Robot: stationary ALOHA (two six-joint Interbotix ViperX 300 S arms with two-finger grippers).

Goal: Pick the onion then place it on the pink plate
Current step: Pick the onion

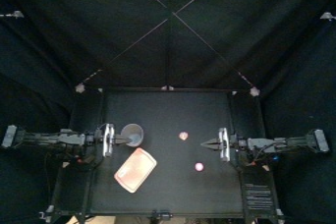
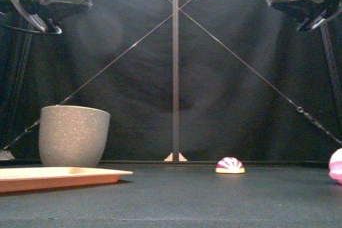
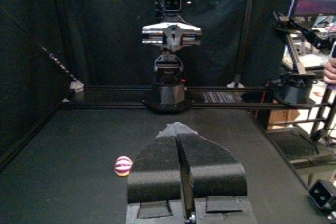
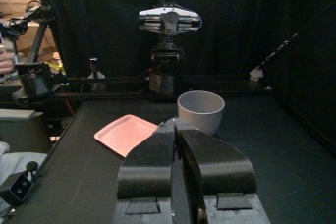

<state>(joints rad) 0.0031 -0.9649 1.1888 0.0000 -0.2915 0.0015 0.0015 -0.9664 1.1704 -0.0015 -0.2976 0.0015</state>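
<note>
currently | onion: desk centre, apart from plate | likely light, hard, slick, rounded toy; pinch across its widest part | left claw, right claw: both pressed together, empty

Tray pink; cup grey, speckled; onion pink-white striped; table black.

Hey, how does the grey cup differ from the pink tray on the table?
The grey cup stands tall and upright, while the pink tray lies flat and low. The cup is round and the tray is rectangular. The cup sits farther back, and the tray is nearer the front edge. Both rest on the left half of the table.
</note>
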